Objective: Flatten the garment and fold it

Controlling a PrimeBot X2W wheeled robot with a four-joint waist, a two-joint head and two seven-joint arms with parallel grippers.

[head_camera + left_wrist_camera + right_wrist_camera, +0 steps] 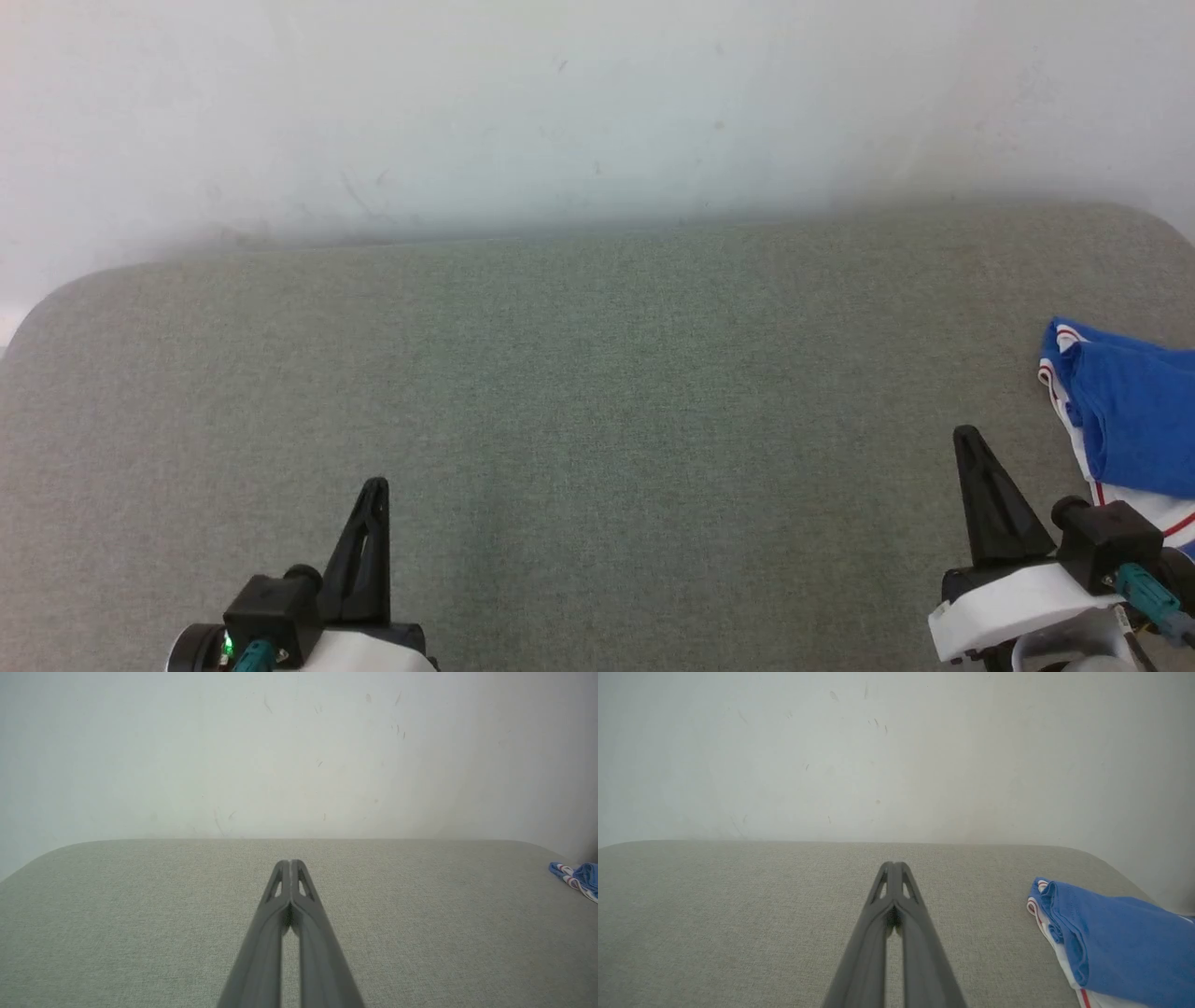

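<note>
Left claw (375, 490): both dark fingers pressed together along the tips, nothing between them. The left wrist view confirms this, with the tips (289, 864) meeting and a thin slit lower down.

Right claw (967, 439): the same state, closed on nothing; the right wrist view shows its tips (894, 865) touching.

Both claws hang over the grey-green woven-fabric table (597, 392), which has rounded far corners and a scuffed white wall (597, 112) beyond them.

The crumpled royal-blue jersey garment with white cloth and red-and-white striped trim (1134, 420) lies on the table just to the right of the right claw, apart from it and well to the right of the left claw.

View differences:
- The head view gives both claws at once, with white wrist housings, teal plugs and a green light at the left one.
- The right wrist view gives the garment (1111, 938) large: a blue fold over white, the stripes at its near edge.
- The left wrist view gives it (581, 876) as a small heap at the far right.

Print on the cloth (checked in all three views): cannot tell from the folds showing.
</note>
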